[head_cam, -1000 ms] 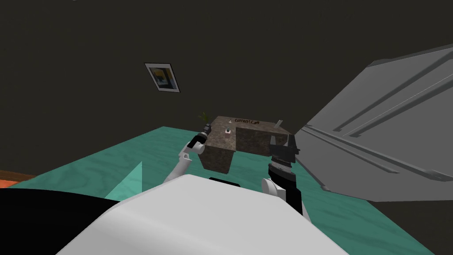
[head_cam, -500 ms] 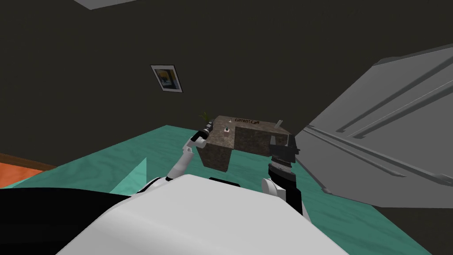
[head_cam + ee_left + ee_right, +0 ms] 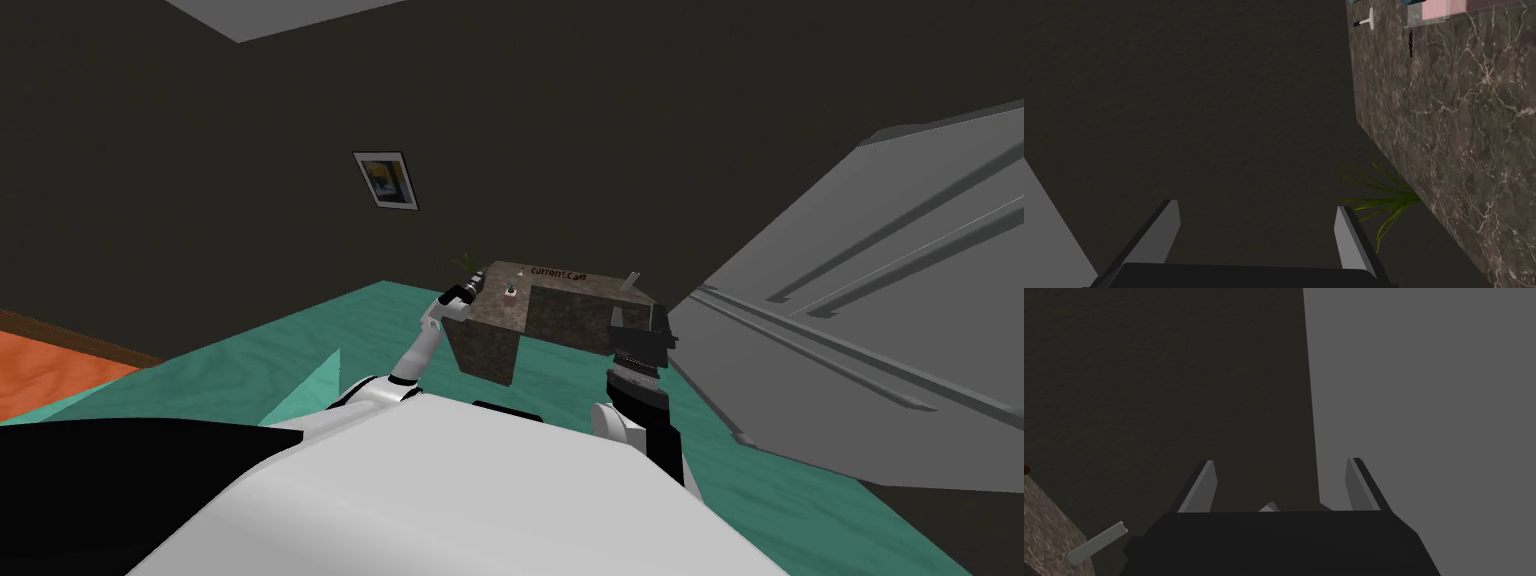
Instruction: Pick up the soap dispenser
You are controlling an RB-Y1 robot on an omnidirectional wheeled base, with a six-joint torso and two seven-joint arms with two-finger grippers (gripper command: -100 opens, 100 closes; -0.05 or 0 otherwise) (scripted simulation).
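Head view shows the dispenser [image 3: 511, 292] as a small thing with a pale pink body and a dark top. It stands upright on the brown stone counter [image 3: 497, 335], on its left part and away from the edges. The left gripper [image 3: 470, 290] is at the counter's left edge, near the dispenser but not touching it.

In the left wrist view its fingers [image 3: 1169, 220] stand wide apart with nothing between them, I think because the grasp is not yet begun. They point along the counter's side at the dark wall [image 3: 1199, 100], past a green plant [image 3: 1384, 200]. A pink shape [image 3: 1444, 9] close by, off to the side on the counter is probably the dispenser, and it is off the line between the fingers. So the hand seems only placed near, and it would need to turn toward the counter before closing.

The right gripper [image 3: 638, 318] is held up near the counter's right corner, well apart from the dispenser, also open and empty. It looks parked there to leave room. A grey rod [image 3: 1096, 543] is at that corner.
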